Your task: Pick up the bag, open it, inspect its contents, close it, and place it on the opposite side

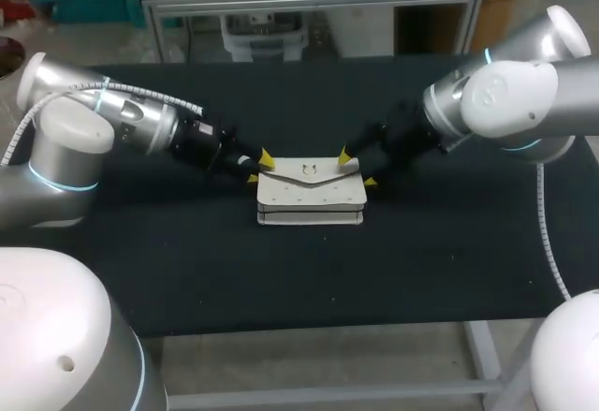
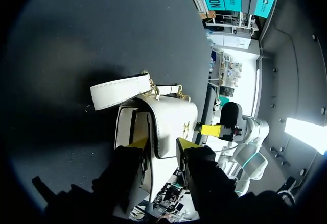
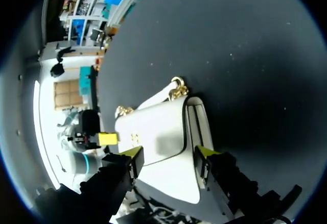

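White bag (image 1: 311, 196) lies on surface (image 1: 187, 261); left gripper (image 1: 259, 168) and right gripper (image 1: 357, 169) spread open astride bag's ends.

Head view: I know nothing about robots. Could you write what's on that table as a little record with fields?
Bag: white bag, lying around the middle of the black table
Flap: closed
Strap: white strap, joined to the bag by gold chain
Left gripper: open, at the bag's left end
Right gripper: open, at the bag's right end
Contact: cannot tell whether either gripper touches the bag
Lifted: no, the bag appears to rest on the table
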